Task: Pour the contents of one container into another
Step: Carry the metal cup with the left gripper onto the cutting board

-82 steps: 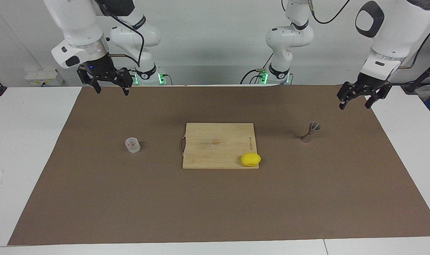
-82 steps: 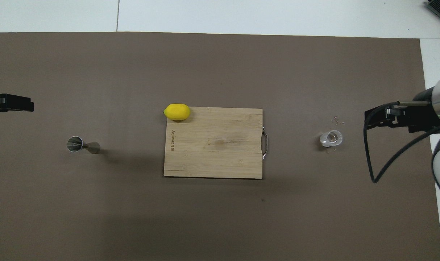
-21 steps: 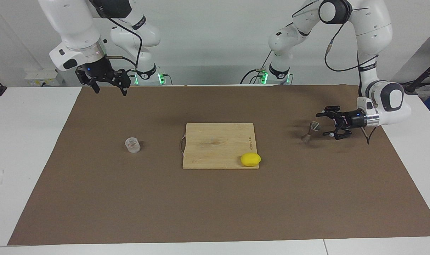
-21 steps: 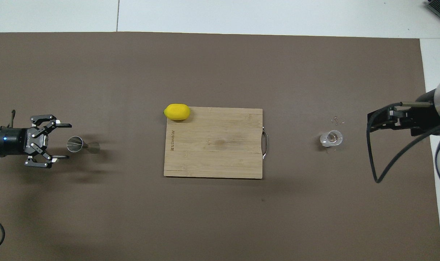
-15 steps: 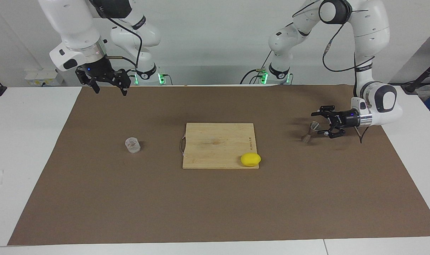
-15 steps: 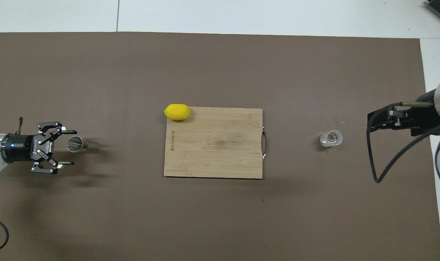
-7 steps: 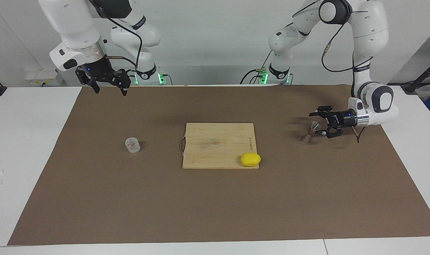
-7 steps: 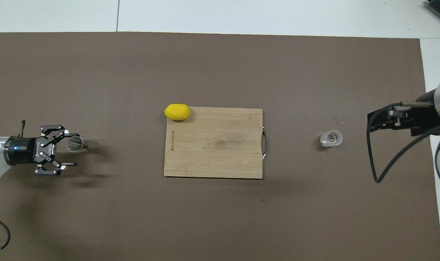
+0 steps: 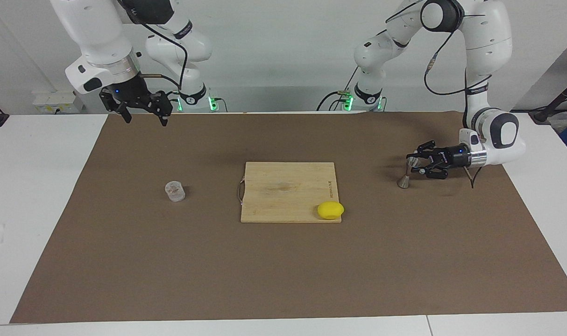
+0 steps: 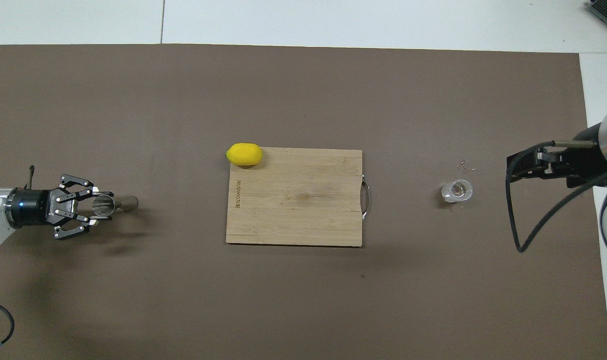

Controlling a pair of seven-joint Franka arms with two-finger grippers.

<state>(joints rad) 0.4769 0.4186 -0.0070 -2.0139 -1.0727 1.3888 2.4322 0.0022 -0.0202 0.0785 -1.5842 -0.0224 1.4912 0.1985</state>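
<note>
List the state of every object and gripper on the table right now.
jigger: upright on the mat, upper cup clamped by the left gripper.
glass cup: upright, untouched.
right gripper: open, waiting in the air.
lemon: lying on a corner of the cutting board.

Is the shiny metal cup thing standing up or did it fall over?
Standing up. The jigger rests on its narrower bottom cone on the brown mat, and the left gripper is shut on its upper cone.

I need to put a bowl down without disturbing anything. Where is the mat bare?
Bare: the mat from the cutting board to the table edge farthest from the robots, and between board and glass cup. Crowded: the left gripper shut on the jigger.
</note>
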